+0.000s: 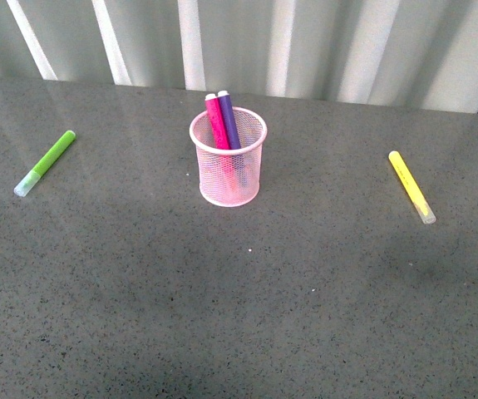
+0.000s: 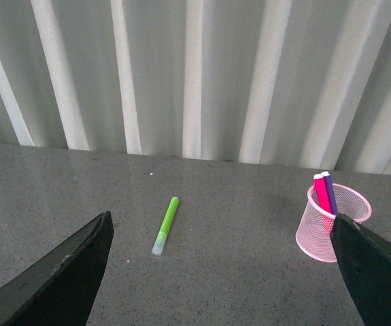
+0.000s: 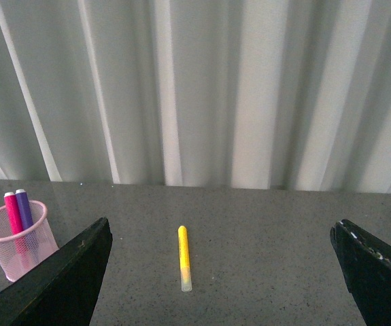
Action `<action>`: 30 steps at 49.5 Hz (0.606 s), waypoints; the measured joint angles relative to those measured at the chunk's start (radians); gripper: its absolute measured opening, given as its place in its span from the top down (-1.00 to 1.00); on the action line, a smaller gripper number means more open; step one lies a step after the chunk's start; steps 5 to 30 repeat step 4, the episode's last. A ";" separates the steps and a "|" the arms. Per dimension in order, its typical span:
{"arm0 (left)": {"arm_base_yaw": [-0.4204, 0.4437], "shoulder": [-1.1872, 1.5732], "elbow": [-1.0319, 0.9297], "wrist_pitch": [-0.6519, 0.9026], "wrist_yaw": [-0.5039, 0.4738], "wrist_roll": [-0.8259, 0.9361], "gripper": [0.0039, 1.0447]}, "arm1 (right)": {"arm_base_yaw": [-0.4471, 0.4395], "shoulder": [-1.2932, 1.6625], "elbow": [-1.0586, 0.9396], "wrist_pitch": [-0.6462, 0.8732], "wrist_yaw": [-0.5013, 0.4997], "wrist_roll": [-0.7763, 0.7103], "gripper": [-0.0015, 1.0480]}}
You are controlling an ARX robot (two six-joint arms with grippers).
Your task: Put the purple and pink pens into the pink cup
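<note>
Stood pink pen (image 1: 216, 121) and purple pen (image 1: 229, 119) leaning inside the pink cup (image 1: 229, 176), propped by its rim. Kept left hand (image 2: 222, 272) and right hand (image 3: 222, 272) spread apart, empty.

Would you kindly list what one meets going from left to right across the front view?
Lime-green marker → pink cup holding the pink pen and, just right of it, the purple pen → yellow marker.
</note>
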 joint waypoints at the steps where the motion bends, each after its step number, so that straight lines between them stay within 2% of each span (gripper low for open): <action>1: 0.000 0.000 0.000 0.000 0.000 0.000 -0.88 | 0.000 0.000 0.000 0.000 0.000 0.000 -0.87; 30: 0.000 0.000 0.000 0.000 0.000 0.000 -0.88 | 0.000 0.000 0.000 0.000 0.000 0.000 -0.87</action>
